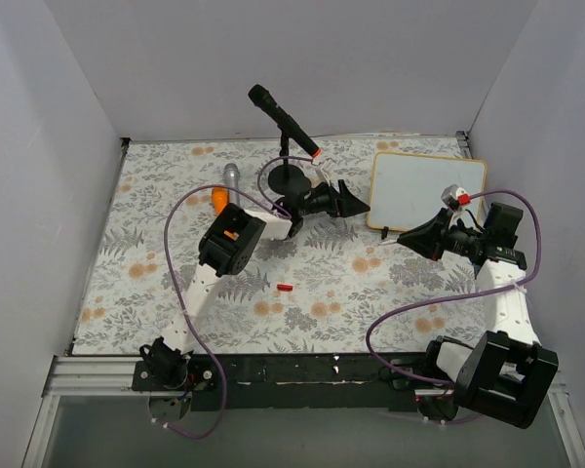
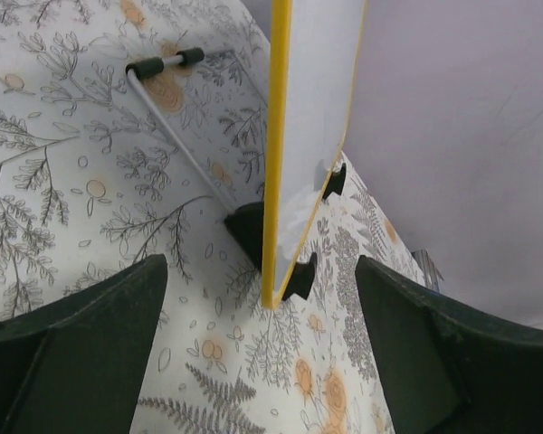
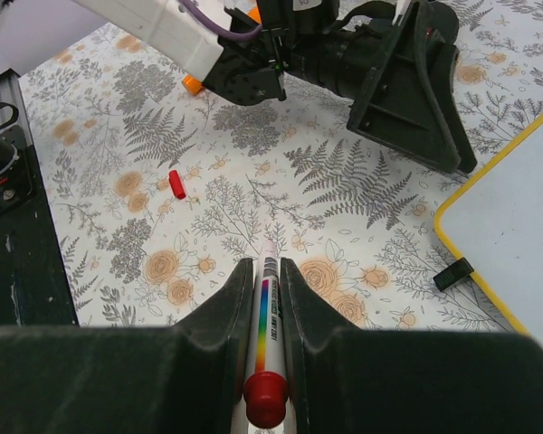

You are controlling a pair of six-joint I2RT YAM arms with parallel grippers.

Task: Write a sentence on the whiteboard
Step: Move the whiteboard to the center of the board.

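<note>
the whiteboard [image 1: 427, 190] sits at the far right of the floral worktop [image 1: 156, 253], its right edge near the side wall [image 1: 556, 117] and its far edge close to the back wall. its face shows plain white inside the thin yellow rim.

the left gripper [image 1: 361, 206] reaches across to the board's left edge, near the lower-left corner. its jaws are spread wide. in the left wrist view the board is seen edge-on, the yellow rim running down the gap between the two fingers [image 2: 81, 353] with free space on either side (no contact shows). two black feet [image 2: 299, 276] and a thin wire stand [image 2: 176, 136] show along that edge.

the right gripper [image 1: 409, 235] sits just beside the board's near edge, by the same corner. its jaws are closed on a marker [image 3: 266, 298] with a rainbow band on the barrel. the marker's tip points out over the floral pattern, short of the rim. the two grippers are near each other but apart, with little room between them.

a microphone stand [image 1: 291, 177] has its round base just behind the left gripper. a small red cap [image 1: 286, 288] lies alone in the open middle of the worktop, well apart from both grippers. an orange and grey object [image 1: 224, 190] lies beside the left arm's elbow. the widest free room is across the left half and the near middle of the worktop.
</note>
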